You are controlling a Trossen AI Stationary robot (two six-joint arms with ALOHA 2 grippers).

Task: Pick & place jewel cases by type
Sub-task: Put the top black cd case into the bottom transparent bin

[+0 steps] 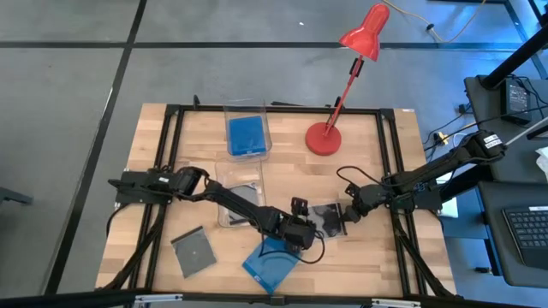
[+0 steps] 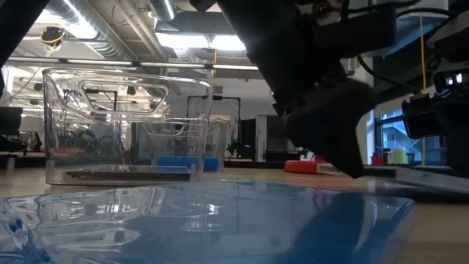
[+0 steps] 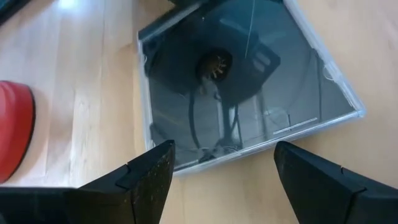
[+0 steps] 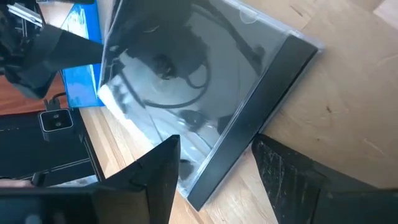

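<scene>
Grey transparent jewel case (image 3: 242,81) flat on table (image 1: 377,248), just ahead of left gripper (image 3: 221,180), jaws spread. Right gripper (image 4: 214,180) also open, at opposite edge. Looks light, rigid, slick, brittle; pinch thin edge.

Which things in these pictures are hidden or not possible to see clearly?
- High view: the clear jewel case is partly hidden by the left claw and right claw.
- Low view: the blue jewel case fills the foreground, blurred, cut by the edge.
- High view: contents of the nearer clear bin lie under the left arm.
</scene>
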